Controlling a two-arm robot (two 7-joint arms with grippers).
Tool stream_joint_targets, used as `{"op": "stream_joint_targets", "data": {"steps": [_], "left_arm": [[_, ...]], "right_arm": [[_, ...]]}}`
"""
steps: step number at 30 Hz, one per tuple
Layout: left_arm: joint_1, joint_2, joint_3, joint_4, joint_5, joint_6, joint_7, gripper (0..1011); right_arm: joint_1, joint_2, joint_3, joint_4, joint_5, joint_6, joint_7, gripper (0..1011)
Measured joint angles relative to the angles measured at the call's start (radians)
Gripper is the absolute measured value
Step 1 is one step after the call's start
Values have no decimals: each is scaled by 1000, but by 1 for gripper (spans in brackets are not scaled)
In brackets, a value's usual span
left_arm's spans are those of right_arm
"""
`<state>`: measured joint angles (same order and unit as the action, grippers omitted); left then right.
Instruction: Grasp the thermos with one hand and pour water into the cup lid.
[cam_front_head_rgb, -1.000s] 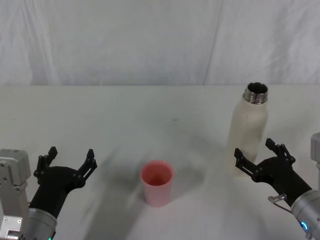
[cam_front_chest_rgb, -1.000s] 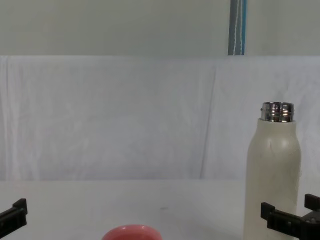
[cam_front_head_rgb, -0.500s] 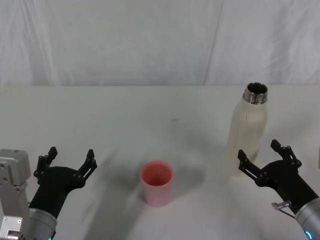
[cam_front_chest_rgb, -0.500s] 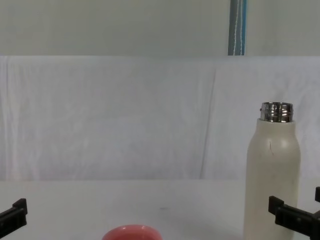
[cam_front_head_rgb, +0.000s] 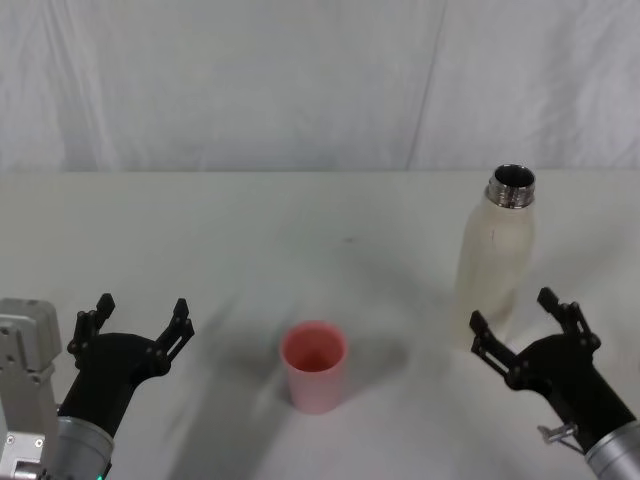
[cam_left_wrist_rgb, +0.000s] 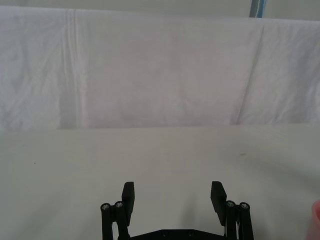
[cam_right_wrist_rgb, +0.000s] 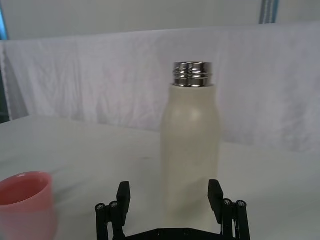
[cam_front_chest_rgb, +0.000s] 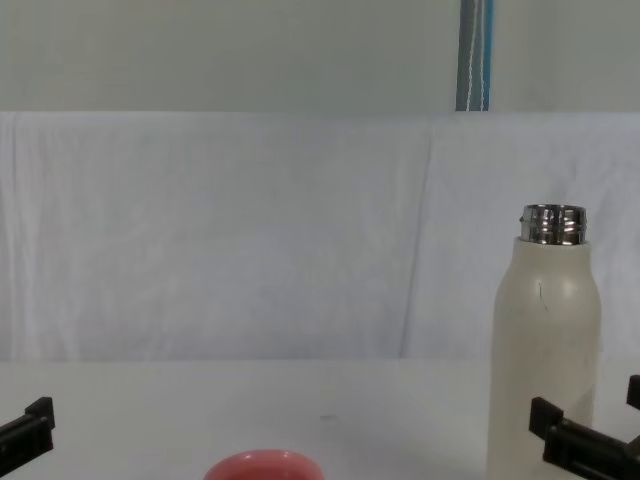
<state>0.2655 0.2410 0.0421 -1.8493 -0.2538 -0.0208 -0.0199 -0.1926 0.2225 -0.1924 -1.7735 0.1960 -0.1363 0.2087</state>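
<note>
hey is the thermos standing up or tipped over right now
Upright. The thermos stands on its base on the table with its open steel neck pointing up; the right gripper sits open just in front of it, not gripping.

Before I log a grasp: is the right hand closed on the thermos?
No. The right hand is open, just short of the thermos.

Right gripper (cam_front_head_rgb: 520, 332) pulled back from thermos (cam_front_head_rgb: 493, 260), toward robot and lower in head view; a second ago its open fingers were closer to bottle's lower body, now sit just in front of base, apart. Drifted slightly left again over last half second.
</note>
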Motion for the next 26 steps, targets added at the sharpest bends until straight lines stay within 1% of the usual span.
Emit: {"op": "stream_joint_targets", "data": {"steps": [10, 26], "left_arm": [[0, 0, 0, 0, 0, 0, 0, 1001], [0, 0, 0, 0, 0, 0, 0, 1001]], "right_arm": [[-1, 1, -28, 3, -6, -7, 32, 1002], [-1, 2, -26, 5, -5, -6, 32, 1002]]}}
